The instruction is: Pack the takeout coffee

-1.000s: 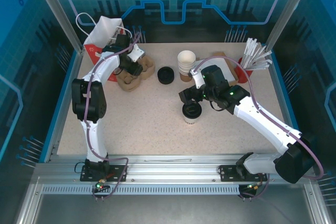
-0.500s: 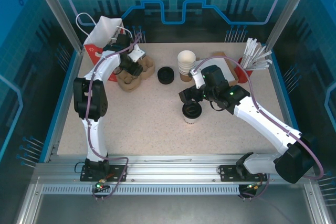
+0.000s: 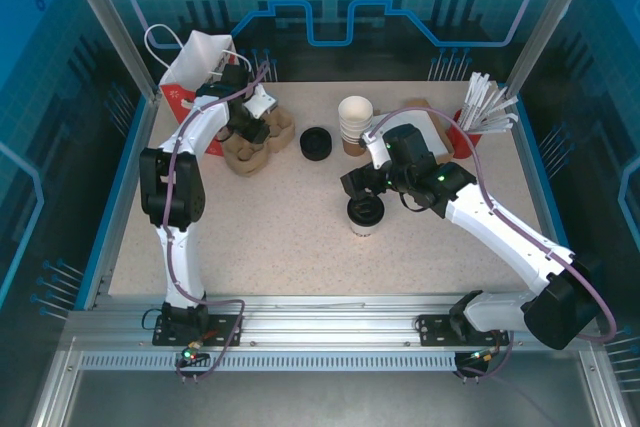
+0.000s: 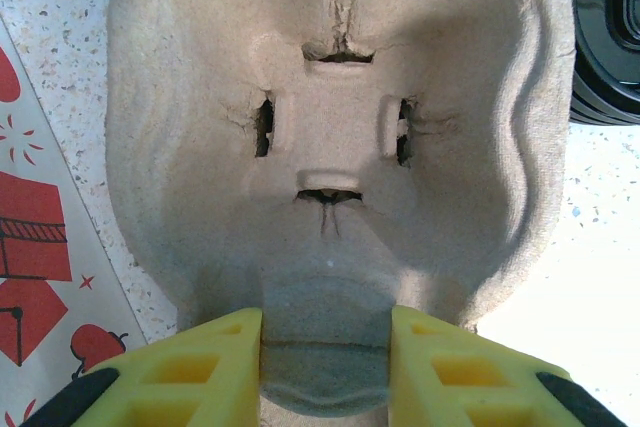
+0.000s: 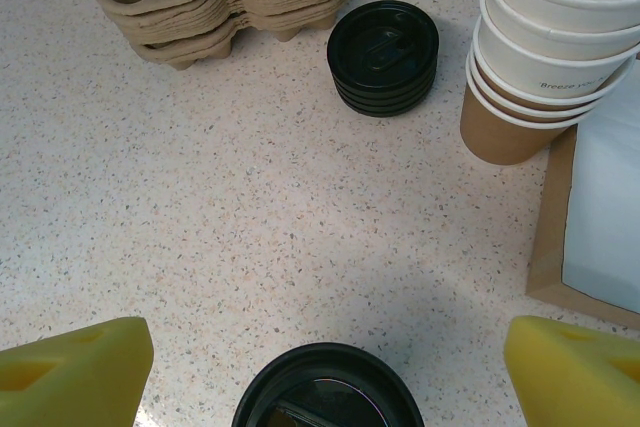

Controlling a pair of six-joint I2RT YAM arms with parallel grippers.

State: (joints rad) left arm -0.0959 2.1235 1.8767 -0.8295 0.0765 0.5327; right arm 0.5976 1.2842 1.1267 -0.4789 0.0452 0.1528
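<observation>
Takeout coffee [image 3: 365,215] stands upright on the bench [image 3: 270,247], just off centre toward 4 o'clock, black lid on, so its fill is hidden. The right fingers [image 5: 70,372] hang over it spread wide, one at 9 and one at 3 o'clock of the lid [image 5: 325,392], holding nothing and apart from it; judged a straddle set up for a side grasp. From the cup at 11 o'clock, near: a short stack of loose black lids [image 3: 316,143], no cup beneath. At 12 o'clock: nested lidless paper cups [image 3: 354,122], topmost one empty. At 1 o'clock: a brown tray of white napkins [image 3: 435,132]. At 2 o'clock, far edge: a red holder [image 3: 462,137] bristling with white wrapped sticks. At 10 o'clock, well apart: a stack of pulp cup carriers [image 3: 255,142]. The left fingers [image 4: 200,367] stand narrow on either side of the top carrier's middle bridge, inner faces against the pulp; reads as a pinch on that carrier, firmness not judged. The well [image 4: 335,137] ahead of them is empty, cross-slit floor bare. Likely reason for the hold: peel one carrier off to receive the cup. Beyond the stack, at the far left corner, a red-and-white paper bag [image 3: 190,72] stands with its mouth open; contents cannot be told.
</observation>
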